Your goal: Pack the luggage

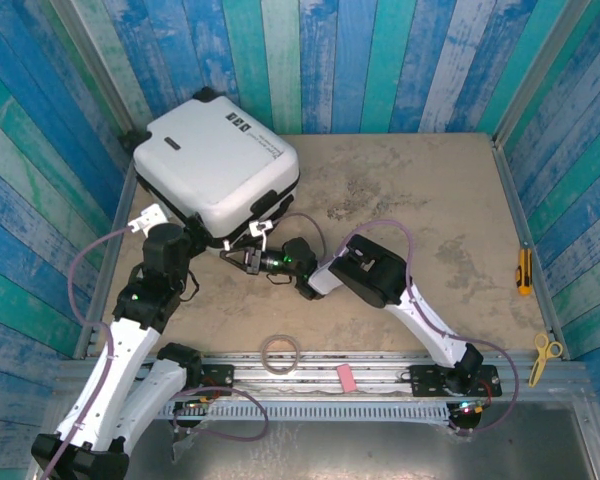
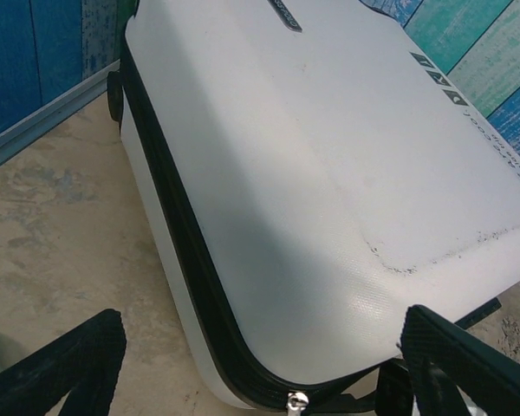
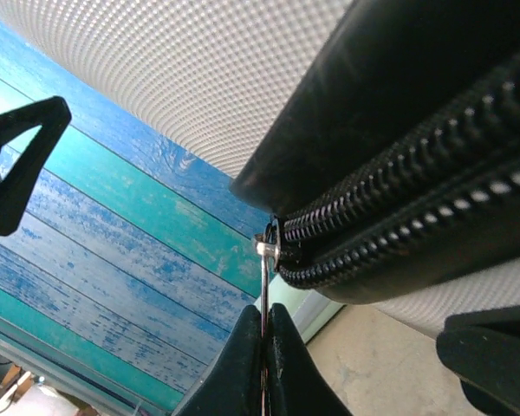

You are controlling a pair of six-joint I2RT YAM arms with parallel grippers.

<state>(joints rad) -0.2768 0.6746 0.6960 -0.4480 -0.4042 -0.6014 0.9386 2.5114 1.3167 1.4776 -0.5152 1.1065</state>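
Two grippers attend the suitcase (image 1: 215,165), lying closed in the far left corner of the table (image 1: 410,200). My right gripper (image 3: 264,325) pinches the zipper pull (image 3: 265,273), I judge to run it round; left gripper (image 1: 148,217) hovers spread beside it.

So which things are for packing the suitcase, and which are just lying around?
For the job: luggage, zipper pull, right gripper pinching the pull, left gripper open.
Just lying about: tape roll, pink block, orange cutter, yellow scissors.
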